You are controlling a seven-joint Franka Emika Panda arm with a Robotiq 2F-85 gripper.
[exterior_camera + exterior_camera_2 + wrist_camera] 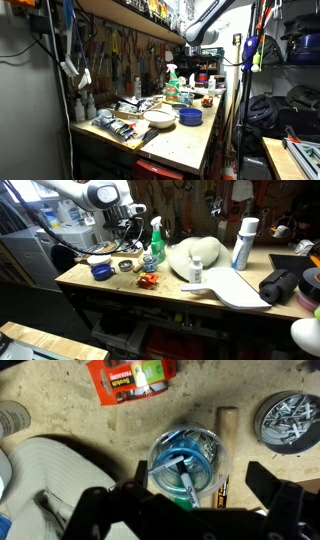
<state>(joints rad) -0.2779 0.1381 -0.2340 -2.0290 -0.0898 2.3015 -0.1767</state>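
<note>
In the wrist view my gripper [185, 502] is open, with its two dark fingers spread wide. Right below it stands a clear plastic cup [187, 460]. The cup holds a blue ring and a black marker [186, 485] that leans inside it. Nothing is between the fingers. In both exterior views the gripper [203, 53] [128, 232] hangs a little above the cluttered workbench, at its far end in one of them.
A red tape package [133, 378], a round tin of screws [290, 420], a wooden handle [227, 420] and a beige cloth hat [45, 475] surround the cup. On the bench are a blue bowl [100, 270], a green spray bottle [155, 245] and a white can [243, 242].
</note>
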